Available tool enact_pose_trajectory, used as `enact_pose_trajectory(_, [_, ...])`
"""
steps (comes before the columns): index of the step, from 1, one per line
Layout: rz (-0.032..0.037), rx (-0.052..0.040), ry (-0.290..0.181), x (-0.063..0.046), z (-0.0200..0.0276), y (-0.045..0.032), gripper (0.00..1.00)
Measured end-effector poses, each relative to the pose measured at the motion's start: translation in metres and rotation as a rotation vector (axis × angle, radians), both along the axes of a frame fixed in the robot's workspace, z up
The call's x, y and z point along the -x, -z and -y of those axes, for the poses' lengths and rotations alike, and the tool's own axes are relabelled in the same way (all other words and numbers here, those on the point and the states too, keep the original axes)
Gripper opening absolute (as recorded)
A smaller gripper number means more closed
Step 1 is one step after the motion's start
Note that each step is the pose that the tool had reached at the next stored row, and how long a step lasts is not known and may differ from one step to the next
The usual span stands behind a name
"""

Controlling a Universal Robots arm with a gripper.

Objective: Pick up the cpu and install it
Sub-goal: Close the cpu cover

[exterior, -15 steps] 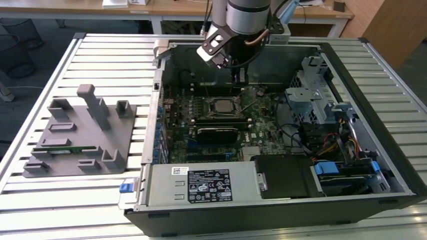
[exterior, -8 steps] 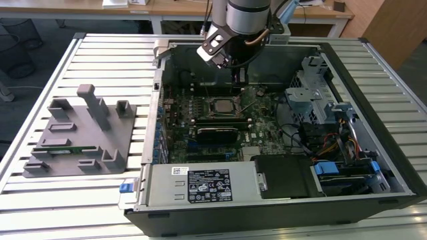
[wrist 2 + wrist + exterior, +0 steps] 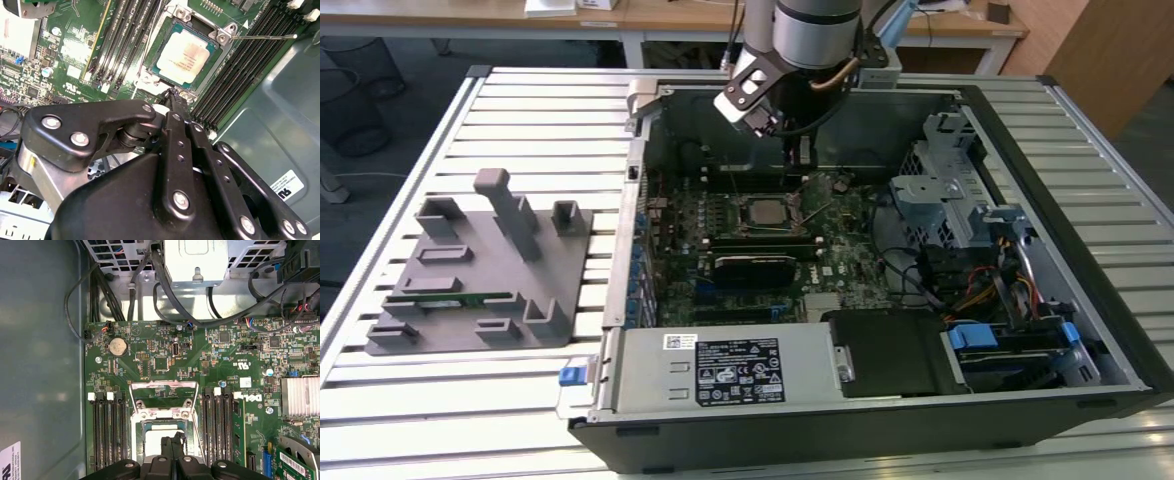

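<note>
The cpu [image 3: 186, 55] lies flat in its socket on the motherboard, its silver top facing up; it also shows in the exterior view [image 3: 765, 211]. In the first wrist view the cpu [image 3: 156, 441] is partly covered by the fingers. My gripper [image 3: 175, 96] hangs just above the socket's edge with its two black fingers pressed together and nothing between them. From the exterior view the gripper [image 3: 795, 168] reaches down into the open computer case, over the far side of the socket.
The socket's metal load plate [image 3: 162, 386] stands folded open, and its thin lever [image 3: 260, 36] sticks out sideways. Black memory slots [image 3: 107, 430] flank the socket. A grey tray [image 3: 474, 265] carrying a green memory stick [image 3: 454, 297] sits outside the case on the exterior view's left.
</note>
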State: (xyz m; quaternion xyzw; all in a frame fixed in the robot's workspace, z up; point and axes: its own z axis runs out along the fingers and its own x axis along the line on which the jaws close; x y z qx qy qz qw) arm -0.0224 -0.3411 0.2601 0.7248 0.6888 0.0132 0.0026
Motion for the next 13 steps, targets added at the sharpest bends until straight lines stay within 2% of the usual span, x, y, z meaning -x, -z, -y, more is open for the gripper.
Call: enact_pose_trajectory(13, [0.0000,0.0000,0.000,-0.0015,0.0000,0.0000,0.11])
